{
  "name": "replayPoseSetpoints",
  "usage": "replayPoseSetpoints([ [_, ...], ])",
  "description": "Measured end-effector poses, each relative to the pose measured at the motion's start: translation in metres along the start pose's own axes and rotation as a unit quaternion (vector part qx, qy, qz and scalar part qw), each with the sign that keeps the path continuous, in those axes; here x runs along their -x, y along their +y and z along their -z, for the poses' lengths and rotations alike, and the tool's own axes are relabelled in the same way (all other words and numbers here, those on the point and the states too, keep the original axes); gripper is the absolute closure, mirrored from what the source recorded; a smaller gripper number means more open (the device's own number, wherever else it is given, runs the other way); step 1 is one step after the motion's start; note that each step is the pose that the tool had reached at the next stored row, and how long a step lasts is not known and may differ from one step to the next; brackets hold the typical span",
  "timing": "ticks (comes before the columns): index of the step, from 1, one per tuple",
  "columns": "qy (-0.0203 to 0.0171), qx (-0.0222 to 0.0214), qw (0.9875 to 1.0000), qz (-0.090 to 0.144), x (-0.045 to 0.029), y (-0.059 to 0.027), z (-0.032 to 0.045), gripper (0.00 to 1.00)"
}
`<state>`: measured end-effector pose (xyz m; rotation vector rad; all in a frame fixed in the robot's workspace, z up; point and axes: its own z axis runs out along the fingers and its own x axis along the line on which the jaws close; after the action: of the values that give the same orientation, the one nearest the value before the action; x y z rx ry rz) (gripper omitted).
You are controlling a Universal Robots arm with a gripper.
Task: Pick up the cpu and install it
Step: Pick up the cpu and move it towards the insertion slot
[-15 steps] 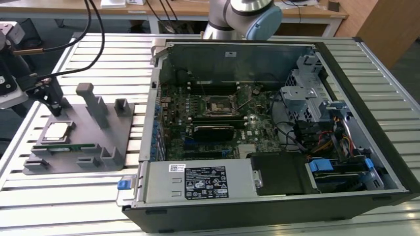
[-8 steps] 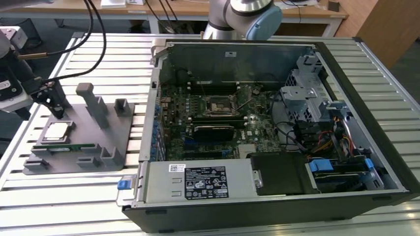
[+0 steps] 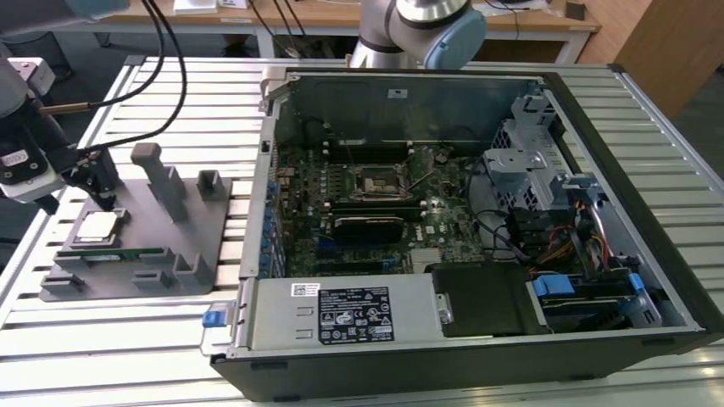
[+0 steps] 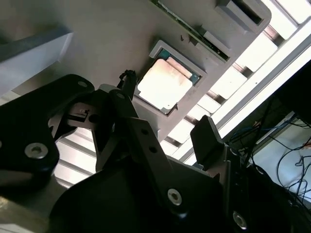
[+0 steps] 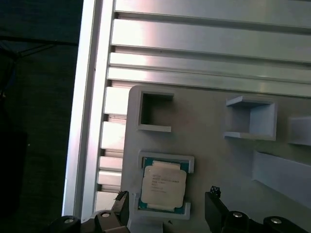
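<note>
Directly above the grey moulded plastic fixture [image 3: 203, 231], the black two-fingered gripper [image 5: 166, 198] hangs with its fingers spread, grasping nothing. Between the fingertips, the small square silvery-topped cpu [image 5: 163, 185] lies flat in the fixture's framed pocket, apparently untouched. Judgement: centre both fingers on opposite chip edges and keep the approach square, clear of the pocket's raised rim. Beyond the fixture stands the open black computer case [image 3: 408, 102], with the black square motherboard socket [image 3: 374, 178] inside.

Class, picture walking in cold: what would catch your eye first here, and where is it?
The big open computer case, circuit board exposed, takes up the exterior view's right. At that view's left, a small silvery chip sits in a grey holder, with the open black claw poised just above it.
</note>
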<state>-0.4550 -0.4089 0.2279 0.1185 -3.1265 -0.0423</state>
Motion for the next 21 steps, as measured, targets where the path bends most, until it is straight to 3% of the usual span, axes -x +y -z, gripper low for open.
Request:
replayPoseSetpoints([
  [7, -0.0019, -0.0009, 0.9996, -0.028, -0.0024, -0.0001, -0.0127, 0.28],
  [21, -0.0024, -0.0007, 0.9991, -0.042, -0.0069, 0.0004, -0.0366, 0.28],
])
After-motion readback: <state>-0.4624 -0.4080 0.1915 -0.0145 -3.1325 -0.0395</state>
